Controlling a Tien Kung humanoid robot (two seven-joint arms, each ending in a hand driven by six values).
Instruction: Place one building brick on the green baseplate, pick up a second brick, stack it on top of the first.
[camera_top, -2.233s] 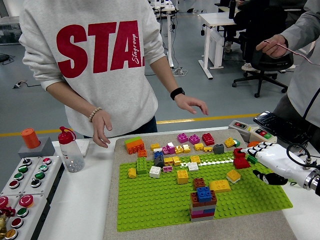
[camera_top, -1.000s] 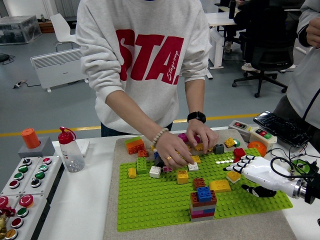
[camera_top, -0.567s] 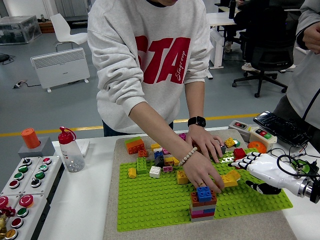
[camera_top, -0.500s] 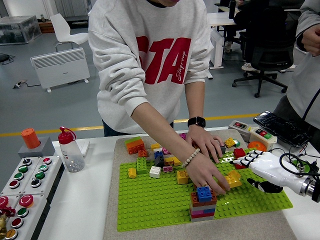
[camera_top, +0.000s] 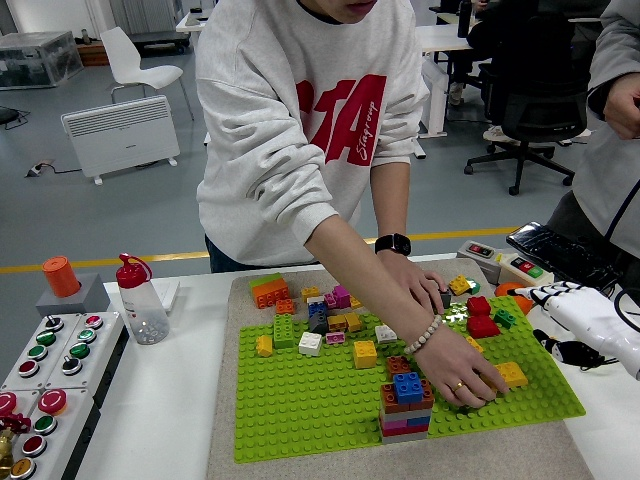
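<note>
One robot hand in view: right hand (camera_top: 585, 318), white, at the 3 o'clock edge of the scene, just off the right edge of the green baseplate (camera_top: 300, 405). Fingers loosely spread, nothing in them. Left hand not in view.

Nearest loose piece: yellow brick (camera_top: 511, 375), flat on the baseplate toward 8 o'clock of the robot hand, near it. Long axis hard to read; part of it is covered. A person's hand (camera_top: 465, 377) lies over its left end, fingertips touching or pinching it, cannot tell which. The person's other hand (camera_top: 422, 290) rests among the loose bricks at the back of the plate.

Further out: red brick (camera_top: 480, 316) with a small green piece beside it, toward 9 o'clock of the robot hand. Stacked tower (camera_top: 405, 405), blue brick on top, sits near the plate's front edge, just left of the person's hand.

Judgement: the right hand is the only candidate for the pick; reach goes down-left toward the yellow brick, but the person's hand is in the way, so the brick is not yet free.
</note>
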